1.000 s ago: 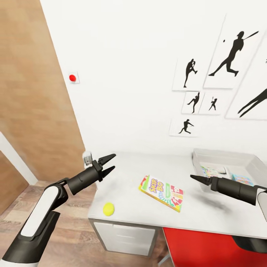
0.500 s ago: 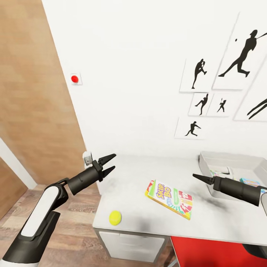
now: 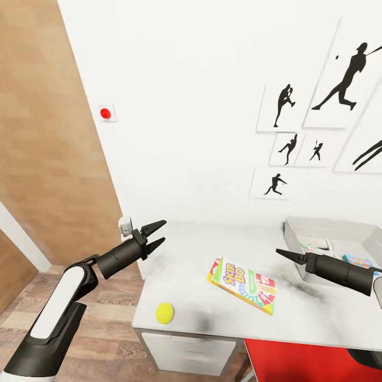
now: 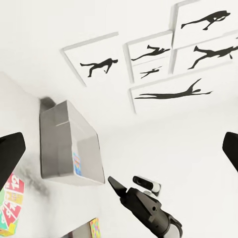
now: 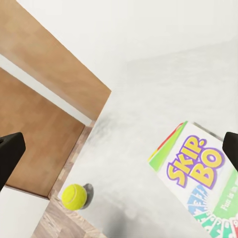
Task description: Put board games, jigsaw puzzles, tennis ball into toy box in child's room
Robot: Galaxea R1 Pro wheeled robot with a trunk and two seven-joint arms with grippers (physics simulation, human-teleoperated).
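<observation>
Nothing has shifted lately. Your left hand (image 3: pixel 154 236), fingers apart and empty, hovers over the bench's (image 3: pixel 191 249) left edge; lower it squarely onto the tennis ball (image 3: pixel 165 313) near the front-left corner.

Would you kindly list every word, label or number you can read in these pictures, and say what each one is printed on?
"SKIP BO": on the lid of the yellow-green-red board game lying on the table.
"12": on a corner of that box in the left wrist view.
"Fun is in...": small print on the lid in the right wrist view; the rest is cut off.
Printing on the items in the toy box: too small to read.
</observation>
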